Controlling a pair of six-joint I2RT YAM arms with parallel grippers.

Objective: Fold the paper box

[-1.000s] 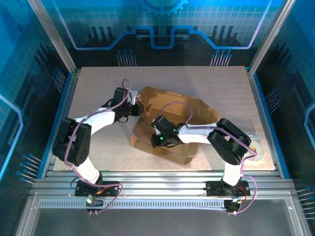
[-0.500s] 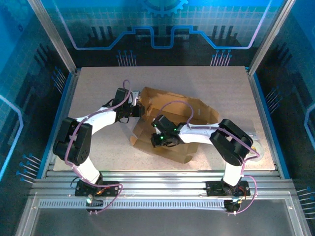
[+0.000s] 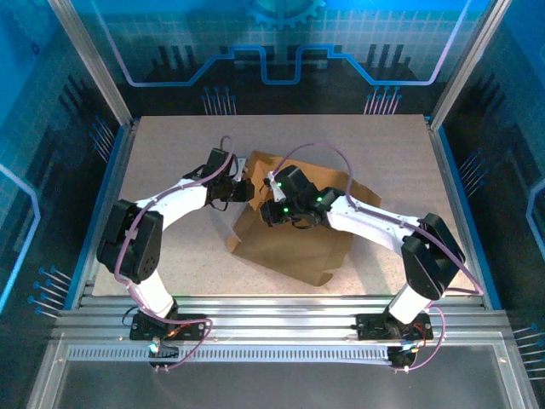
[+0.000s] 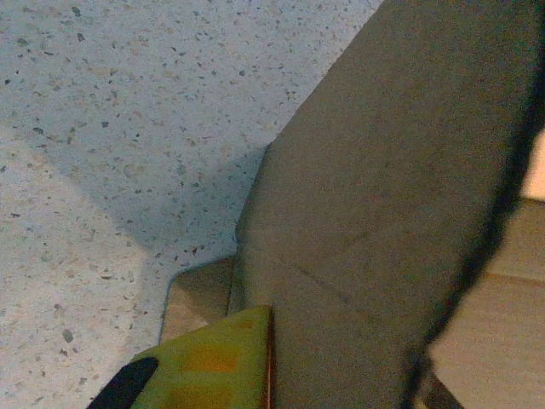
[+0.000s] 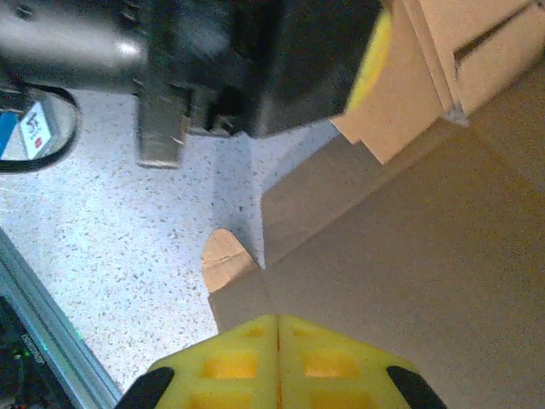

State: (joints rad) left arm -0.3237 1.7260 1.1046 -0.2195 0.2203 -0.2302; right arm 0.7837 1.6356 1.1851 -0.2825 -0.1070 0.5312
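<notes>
a: why does the left gripper (image 3: 244, 189) clamp the left wall of the paper box (image 3: 289, 243)?
b: likely to stand it upright; the box lies mid-table (image 3: 170, 145), and the right gripper (image 5: 277, 328), fingers together, hovers just inside that wall

Brown paper box (image 3: 289, 247), grey-speckled table (image 3: 170, 153)

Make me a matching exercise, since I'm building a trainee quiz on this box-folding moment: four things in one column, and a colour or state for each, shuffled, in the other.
Things:
1. paper box
2. left fingers
3. right fingers
4. table

Colour or state:
A. pale and speckled
B. closed on each other, holding nothing
C. plain brown
D. closed on a cardboard panel

Pairs: 1-C, 2-D, 3-B, 4-A
</notes>
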